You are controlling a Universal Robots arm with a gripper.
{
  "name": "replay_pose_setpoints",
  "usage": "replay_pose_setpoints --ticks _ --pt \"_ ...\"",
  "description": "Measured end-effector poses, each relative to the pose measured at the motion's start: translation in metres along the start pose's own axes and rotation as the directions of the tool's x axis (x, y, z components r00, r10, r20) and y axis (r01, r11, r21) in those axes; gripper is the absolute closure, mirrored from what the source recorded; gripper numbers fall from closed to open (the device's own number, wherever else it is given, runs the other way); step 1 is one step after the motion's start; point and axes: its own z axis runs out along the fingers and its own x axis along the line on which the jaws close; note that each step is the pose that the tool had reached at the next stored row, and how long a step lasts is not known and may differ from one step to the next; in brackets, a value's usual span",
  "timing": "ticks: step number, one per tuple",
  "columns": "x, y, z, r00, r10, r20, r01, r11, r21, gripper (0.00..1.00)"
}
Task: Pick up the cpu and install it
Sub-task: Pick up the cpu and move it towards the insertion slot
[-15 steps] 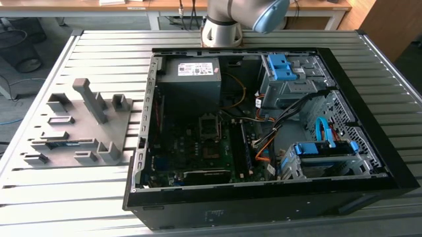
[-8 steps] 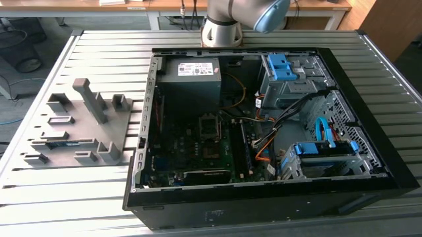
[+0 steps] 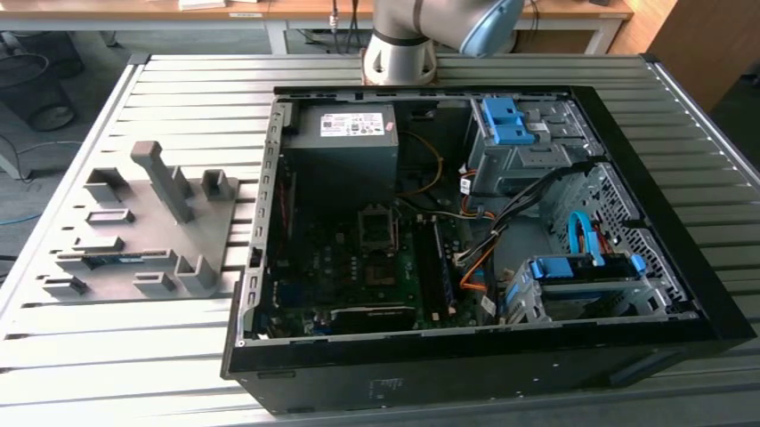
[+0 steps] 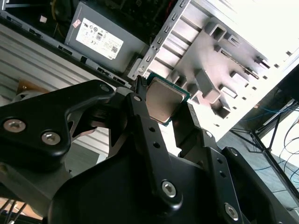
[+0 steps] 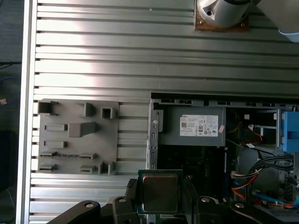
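The cpu [image 5: 160, 192] is a small square chip with a silvery metal face and a green rim, held high above the table. My gripper [image 5: 160, 200] is shut on it, one black finger [image 5: 132, 195] against each side. In the second wrist view the cpu [image 4: 163, 99] sits tilted between the fingers [image 4: 140, 105] of the gripper [image 4: 164, 108]. Below lies the open computer case [image 3: 255, 267], with the motherboard's socket [image 3: 377, 228] bare near its middle. The case edge [image 5: 153, 135] is just beyond the held chip.
A grey fixture plate [image 3: 142, 236] with slots and posts lies on the slatted table at the exterior view's left of the case. The grey power-supply box [image 3: 344, 133] sits at the case's back. Blue drive brackets [image 3: 505, 120] and cables [image 3: 475, 267] crowd the case's right side. The arm's base [image 3: 398, 58] stands behind.
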Motion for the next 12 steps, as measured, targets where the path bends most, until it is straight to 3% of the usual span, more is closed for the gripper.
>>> replay_pose_setpoints --ticks 4,7,8,12 --pt "-0.0143 -0.0005 0.0043 1.0 0.0 -0.0019 0.0 1.0 0.0 0.53" --pt "-0.0212 -0.0014 0.0098 1.0 0.0 -0.0021 0.0 1.0 0.0 0.53" --pt "-0.0265 -0.0018 0.0151 1.0 0.0 -0.0021 0.0 1.0 0.0 0.53" --pt "-0.033 -0.0022 0.0226 1.0 0.0 -0.0021 0.0 1.0 0.0 0.53"
